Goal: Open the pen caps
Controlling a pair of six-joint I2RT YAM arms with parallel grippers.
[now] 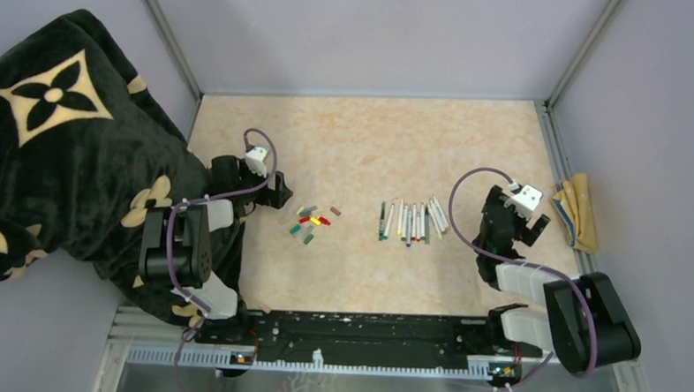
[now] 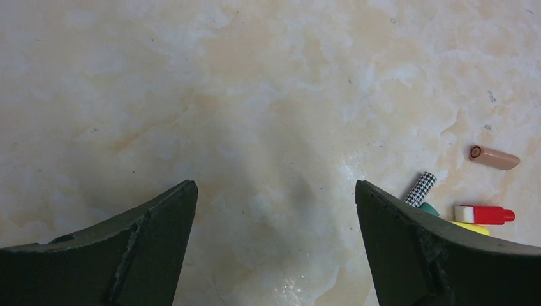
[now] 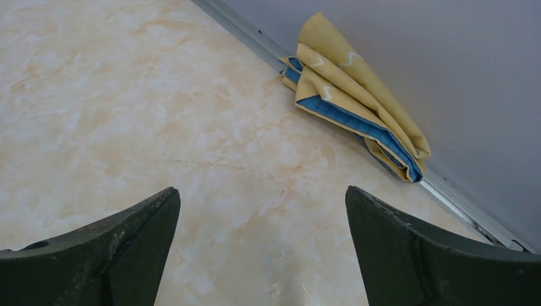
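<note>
Several loose pen caps [image 1: 311, 223], red, yellow, green and brown, lie scattered left of the table's middle. The pens [image 1: 409, 221] lie side by side in a row to their right. My left gripper [image 1: 277, 193] hovers just left of the caps, open and empty. In the left wrist view that gripper [image 2: 275, 188] frames bare table, with a brown cap [image 2: 494, 157], a checked cap [image 2: 421, 189] and a red cap [image 2: 485, 215] past its right finger. My right gripper [image 1: 517, 219] is open and empty right of the pens, over bare table [image 3: 262, 191].
A folded yellow and blue cloth [image 3: 357, 95] lies against the right wall rail [image 1: 577, 213]. A black blanket with cream flower shapes [image 1: 63, 148] covers the left side beside the left arm. Grey walls enclose the marbled table.
</note>
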